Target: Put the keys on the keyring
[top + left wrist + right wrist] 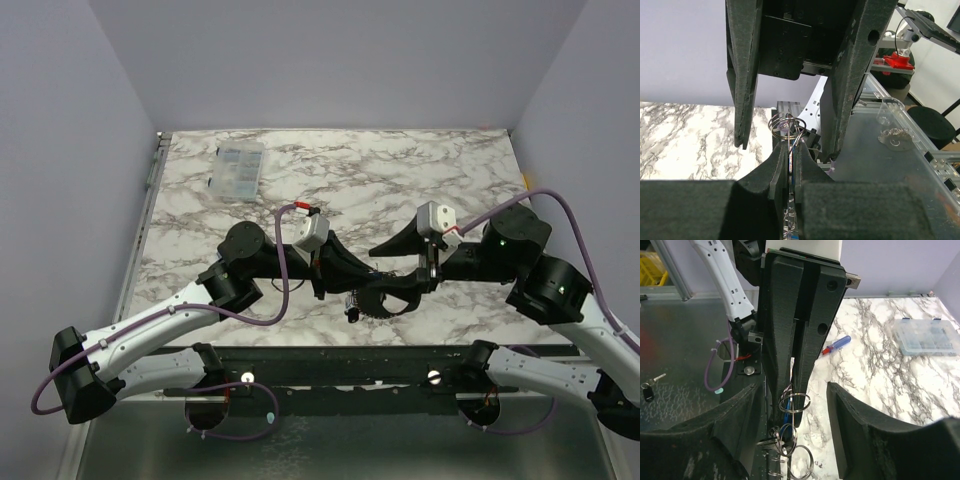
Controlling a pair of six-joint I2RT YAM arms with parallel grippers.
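Up between the 2 arms the left gripper [790,155] pinches the thin round grey metal keyring [786,124], the right gripper [795,390] spread wide around it; threading looks underway, yet whether the tiny blue-headed key [785,416] hanging close by is on, I cannot tell.

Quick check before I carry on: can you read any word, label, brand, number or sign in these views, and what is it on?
No text can be read in any view.
Clear compartment box: no label shows, and the contents are too small to make out.
Blue-handled screwdriver: any marking is too small to read.
Keyring: bare metal, no stamp visible.
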